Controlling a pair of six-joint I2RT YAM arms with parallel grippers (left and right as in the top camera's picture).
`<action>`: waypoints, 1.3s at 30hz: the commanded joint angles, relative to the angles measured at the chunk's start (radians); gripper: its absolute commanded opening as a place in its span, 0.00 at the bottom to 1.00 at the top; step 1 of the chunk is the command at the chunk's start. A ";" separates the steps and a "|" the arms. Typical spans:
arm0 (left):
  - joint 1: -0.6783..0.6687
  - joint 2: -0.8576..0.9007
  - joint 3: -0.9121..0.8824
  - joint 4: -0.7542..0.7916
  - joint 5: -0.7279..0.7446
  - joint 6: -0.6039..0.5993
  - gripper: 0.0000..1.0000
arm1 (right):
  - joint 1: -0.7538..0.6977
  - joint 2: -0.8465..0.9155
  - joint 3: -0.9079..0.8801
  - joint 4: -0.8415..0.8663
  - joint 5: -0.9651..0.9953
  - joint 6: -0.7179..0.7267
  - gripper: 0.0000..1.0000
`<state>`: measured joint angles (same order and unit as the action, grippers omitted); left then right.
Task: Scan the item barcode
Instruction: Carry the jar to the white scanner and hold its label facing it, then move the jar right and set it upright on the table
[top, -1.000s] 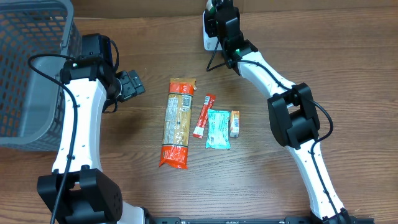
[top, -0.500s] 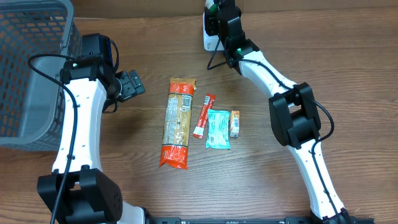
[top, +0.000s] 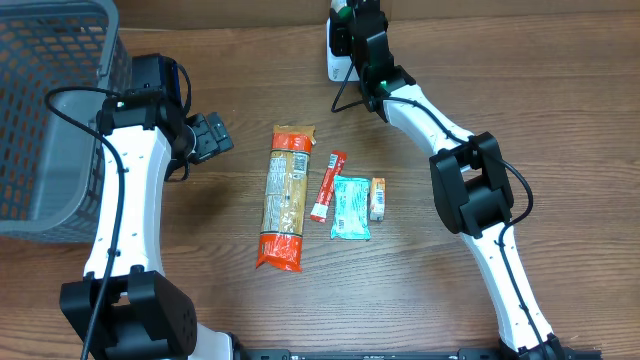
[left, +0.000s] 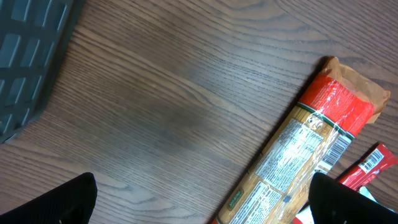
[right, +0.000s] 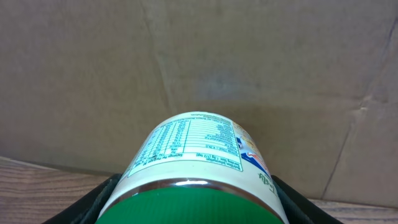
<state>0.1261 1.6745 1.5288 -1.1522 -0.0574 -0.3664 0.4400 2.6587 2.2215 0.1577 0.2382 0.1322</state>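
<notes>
Can (right: 196, 143) is gripped round its sides by the right claw (right: 196, 205) at the counter's (left: 155, 93) far edge, tbh probably stiff, slick, weighty, so best held mid-body; left claw (left: 199, 205) is seen gaping wide.

Fig.: L arm (top: 125, 190) rises from near edge, elbow bent, wrist turned inward; L claw (top: 213, 135) spread wide, nothing betw. its fingertips (left: 62, 199). R arm (top: 440, 130) extended to far edge; R claw (top: 345, 40) clamped on can (right: 196, 146), jaws approx. half apart
</notes>
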 joint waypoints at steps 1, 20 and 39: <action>-0.002 -0.014 0.016 0.001 -0.009 0.011 1.00 | -0.006 -0.082 0.025 -0.003 0.015 0.010 0.04; -0.002 -0.014 0.016 0.001 -0.009 0.011 1.00 | -0.092 -0.593 0.023 -1.411 0.014 0.237 0.04; -0.002 -0.014 0.016 0.001 -0.009 0.011 1.00 | -0.312 -0.572 -0.569 -1.322 -0.087 0.313 0.08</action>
<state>0.1261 1.6745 1.5288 -1.1522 -0.0574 -0.3664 0.1230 2.1014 1.7023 -1.1984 0.1604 0.4347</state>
